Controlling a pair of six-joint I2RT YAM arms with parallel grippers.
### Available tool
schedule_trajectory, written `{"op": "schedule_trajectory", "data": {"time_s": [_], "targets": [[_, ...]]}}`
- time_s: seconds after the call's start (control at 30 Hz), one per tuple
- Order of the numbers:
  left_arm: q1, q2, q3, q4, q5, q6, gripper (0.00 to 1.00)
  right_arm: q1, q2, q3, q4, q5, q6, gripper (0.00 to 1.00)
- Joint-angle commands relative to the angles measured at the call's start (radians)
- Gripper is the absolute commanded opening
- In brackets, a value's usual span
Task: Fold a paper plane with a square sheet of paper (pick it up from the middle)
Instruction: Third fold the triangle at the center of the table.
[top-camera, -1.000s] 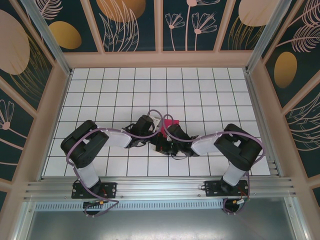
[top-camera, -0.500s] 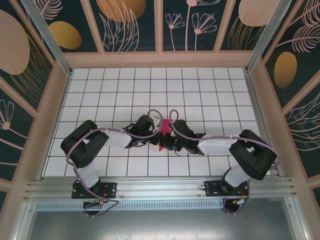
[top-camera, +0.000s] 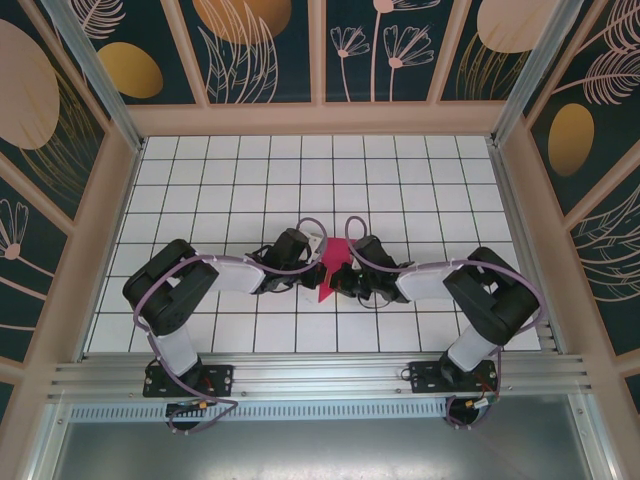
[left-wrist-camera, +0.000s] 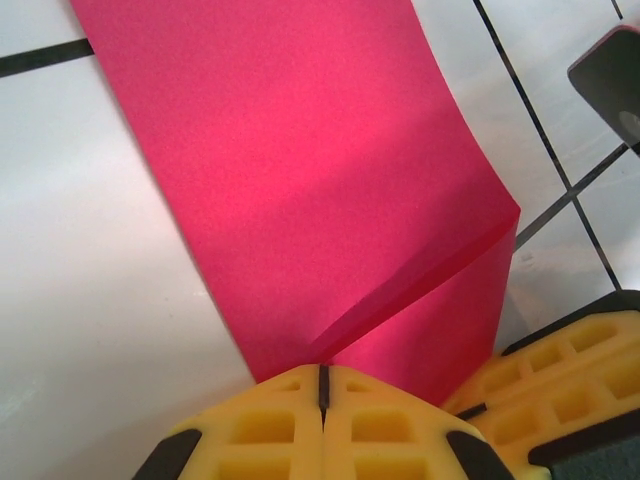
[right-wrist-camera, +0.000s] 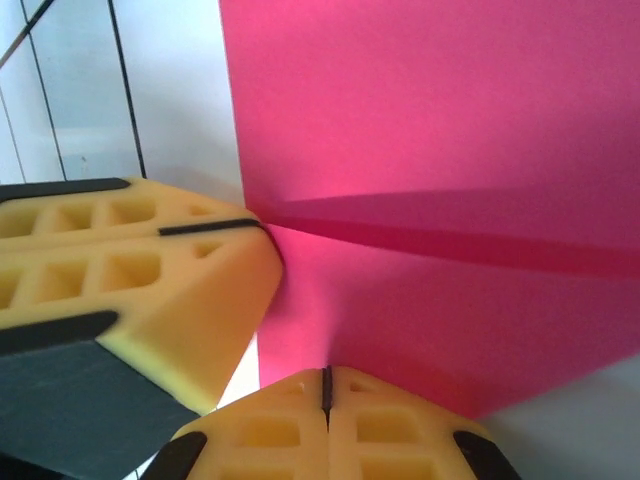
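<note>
top view: both arms reach inward and meet near the middle of the white tiled worktop (top-camera: 200, 190), a little toward the near edge. the magenta paper (top-camera: 327, 268) sits between the two hands. it is folded, not a flat square: a narrow shape, wider at the far end and tapering to a point toward the arm bases. left hand (top-camera: 310, 270) is at its left edge and right hand (top-camera: 346, 276) at its right edge, close together with the paper between them.

left wrist view: left hand (left-wrist-camera: 322, 385) has its yellow pads pressed together, seam closed, clamped on the near edge of the paper (left-wrist-camera: 300, 170). the sheet runs up and away from the pads over the tiles. one layer lies across another, with a diagonal crease ending in a corner at the right. the right hand's pads (left-wrist-camera: 560, 360) are just beside, at the lower right, against the same paper.

right wrist view: right hand (right-wrist-camera: 325, 392) also has its pads together, pressing on top of the paper (right-wrist-camera: 430, 130). a shadowed crease runs across the sheet. the left hand's pads (right-wrist-camera: 150, 270) are just beside at the left, touching the paper's edge.

the paper rests on the worktop.
</note>
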Motion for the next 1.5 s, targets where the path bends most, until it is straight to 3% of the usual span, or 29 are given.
{"op": "schedule_trajectory", "data": {"time_s": [0.0, 0.3, 0.63, 0.93, 1.3, 1.47], "targets": [[0.002, 0.056, -0.008, -0.107, -0.026, 0.005, 0.00, -0.001, 0.048, 0.015, -0.004, 0.007, -0.014, 0.03], [0.002, 0.059, -0.008, -0.115, -0.036, 0.002, 0.00, -0.056, -0.068, 0.038, -0.064, 0.000, -0.064, 0.03], [0.002, 0.056, 0.002, -0.127, -0.038, 0.004, 0.00, -0.084, 0.037, 0.028, -0.046, -0.019, -0.080, 0.03], [0.002, 0.049, -0.002, -0.136, -0.049, 0.005, 0.00, -0.112, -0.049, 0.069, -0.070, -0.036, -0.113, 0.03], [0.002, 0.046, 0.000, -0.140, -0.049, 0.005, 0.00, -0.159, 0.059, 0.022, -0.025, -0.057, -0.114, 0.03], [0.001, 0.044, -0.001, -0.145, -0.055, 0.007, 0.00, -0.171, 0.019, 0.048, -0.073, -0.042, -0.137, 0.03]]}}
